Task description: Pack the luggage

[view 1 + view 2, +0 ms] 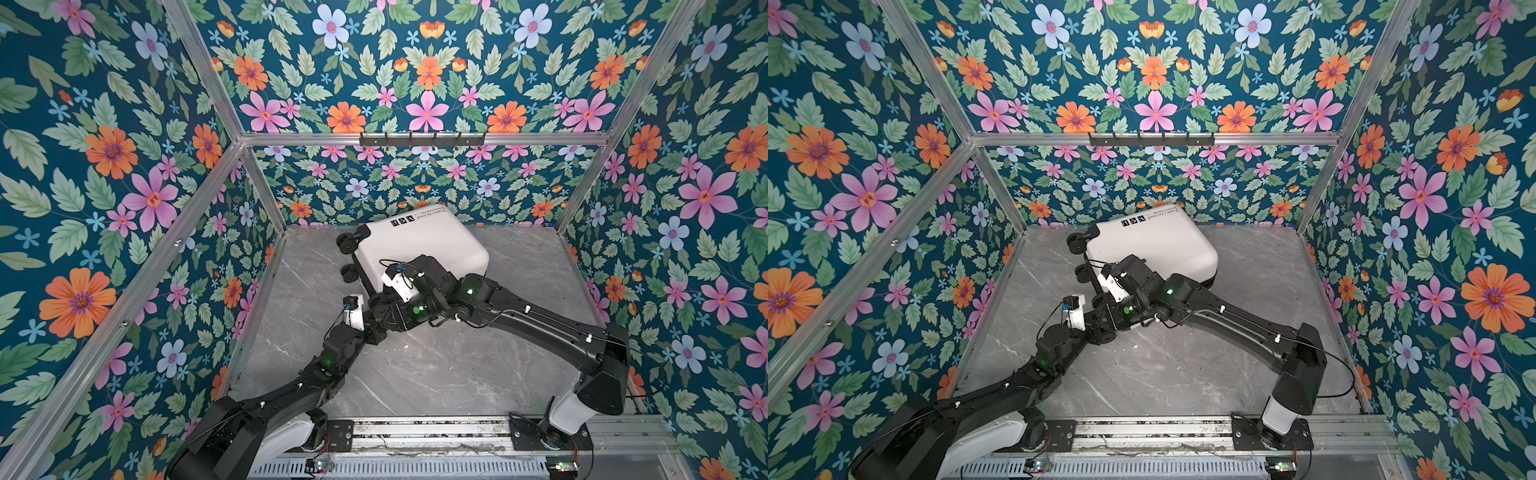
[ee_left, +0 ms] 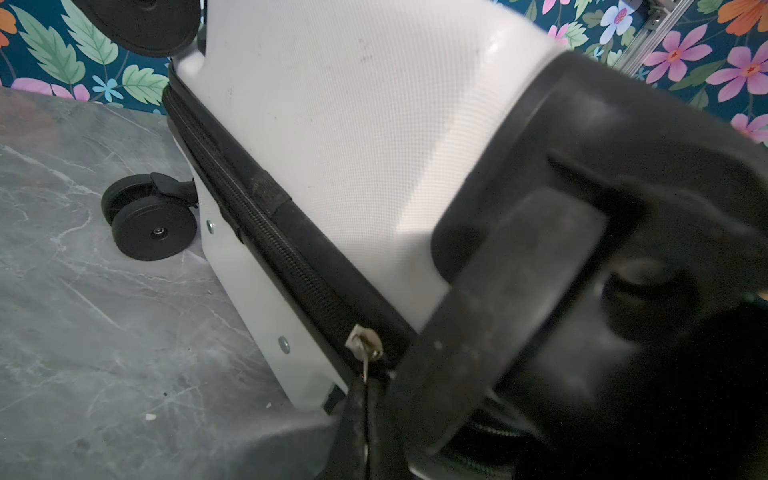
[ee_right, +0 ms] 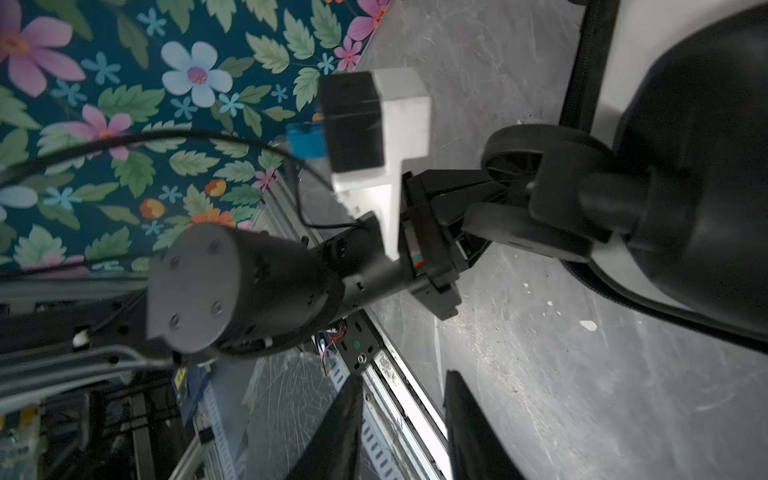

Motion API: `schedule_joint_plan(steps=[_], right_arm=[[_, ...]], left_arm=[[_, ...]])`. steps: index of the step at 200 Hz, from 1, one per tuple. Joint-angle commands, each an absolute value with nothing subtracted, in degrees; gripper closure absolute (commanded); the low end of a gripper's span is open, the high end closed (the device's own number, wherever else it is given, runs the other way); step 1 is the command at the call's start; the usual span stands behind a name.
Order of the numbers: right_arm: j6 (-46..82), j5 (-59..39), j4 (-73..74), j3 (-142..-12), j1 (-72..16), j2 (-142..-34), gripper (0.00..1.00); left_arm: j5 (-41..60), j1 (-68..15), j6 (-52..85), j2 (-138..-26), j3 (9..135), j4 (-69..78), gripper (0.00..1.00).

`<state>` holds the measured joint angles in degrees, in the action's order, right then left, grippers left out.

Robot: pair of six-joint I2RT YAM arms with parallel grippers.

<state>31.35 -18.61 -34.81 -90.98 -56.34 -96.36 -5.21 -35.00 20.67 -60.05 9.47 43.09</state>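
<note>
The luggage [image 1: 424, 245] [image 1: 1154, 245] lies flat near the back of the table, its white shell up and its black wheels to the left. In the left wrist view its zipper [image 2: 266, 232] runs closed along the side down to the silver slider [image 2: 365, 347]. My left gripper [image 2: 368, 399] [image 1: 380, 305] is shut on the slider's pull tab at the luggage's front left corner. My right gripper [image 3: 401, 382] hangs just above the left one with its fingers apart and nothing between them. In both top views the right wrist [image 1: 415, 286] hides the zipper.
The grey marble table [image 1: 436, 365] is boxed in by floral walls and aluminium posts. A black hook rail [image 1: 422, 139] is fixed to the back wall. The arms' base rail [image 1: 415, 432] runs along the front edge. A luggage wheel [image 2: 153, 226] rests beside the zipper.
</note>
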Motion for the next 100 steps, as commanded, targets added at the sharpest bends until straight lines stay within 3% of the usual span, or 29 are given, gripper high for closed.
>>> schedule_joint_plan(steps=[1,100], right_arm=[[38.0,-18.7,-30.7,-89.7,-56.5,-97.1,0.62],[44.3,-9.6,-26.2,-92.7,-53.3,-106.0,0.64]], left_arm=[[-3.8,-35.1,20.1,-60.2,9.7,40.3,1.00],[0.7,-34.7,20.6,-59.0,8.2,43.0,1.00]])
